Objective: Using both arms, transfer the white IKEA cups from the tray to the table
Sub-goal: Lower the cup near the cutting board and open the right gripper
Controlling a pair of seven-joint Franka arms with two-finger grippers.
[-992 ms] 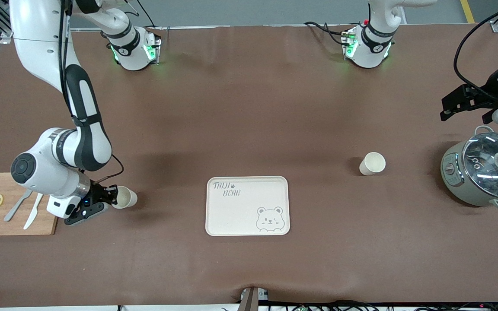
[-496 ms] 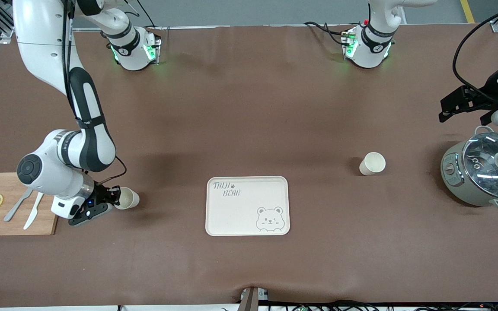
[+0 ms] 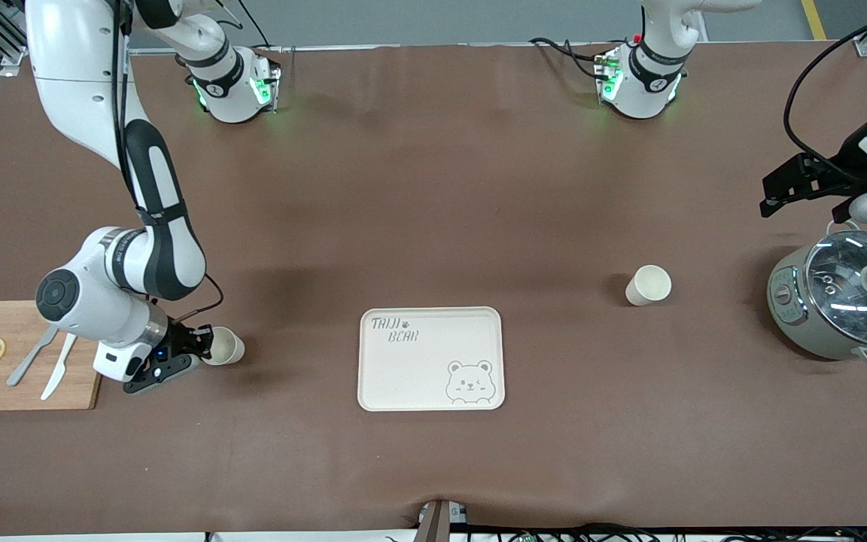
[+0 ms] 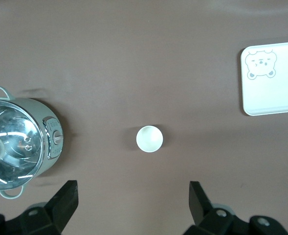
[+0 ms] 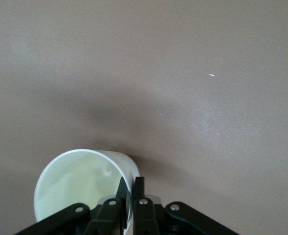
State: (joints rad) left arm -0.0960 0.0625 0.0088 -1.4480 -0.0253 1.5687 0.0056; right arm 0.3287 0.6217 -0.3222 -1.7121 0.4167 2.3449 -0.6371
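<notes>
One white cup (image 3: 226,347) stands upright on the table between the cutting board and the cream tray (image 3: 411,373). My right gripper (image 3: 205,343) is shut on its rim. In the right wrist view one finger is inside that cup (image 5: 80,181) and one outside, the right gripper (image 5: 132,188) pinching the wall. The second white cup (image 3: 648,285) stands upright on the table toward the left arm's end, beside the pot. My left gripper (image 3: 806,197) hovers open above the table near the pot. The left wrist view shows this cup (image 4: 149,138) ahead of the open left gripper (image 4: 132,203), untouched.
A wooden cutting board (image 3: 27,391) with lemon slices, a fork and a knife lies at the right arm's end. A grey pot with a glass lid (image 3: 847,301) stands at the left arm's end. The tray's corner (image 4: 276,93) shows in the left wrist view.
My right arm has carried its cup a little toward the tray. The left gripper has shifted only slightly and stays open.
</notes>
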